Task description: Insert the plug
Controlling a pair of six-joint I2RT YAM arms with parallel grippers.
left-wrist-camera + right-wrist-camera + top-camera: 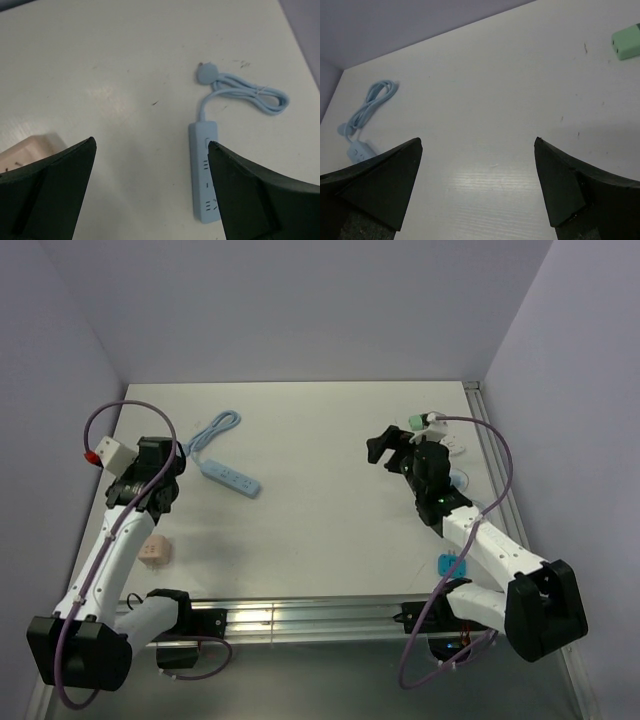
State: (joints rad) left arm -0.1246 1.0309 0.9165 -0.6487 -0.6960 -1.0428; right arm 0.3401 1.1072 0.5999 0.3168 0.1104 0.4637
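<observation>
Left claw and right claw gape wide, gripping nothing, above the counter; the blue power strip lies near the left.

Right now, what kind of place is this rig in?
Probably a lab test cell: white table boxed in by plain lilac walls, aluminium rail at the near edge, a blue power strip laid out.

Left pincer and right pincer both gape wide, held well apart.
</observation>
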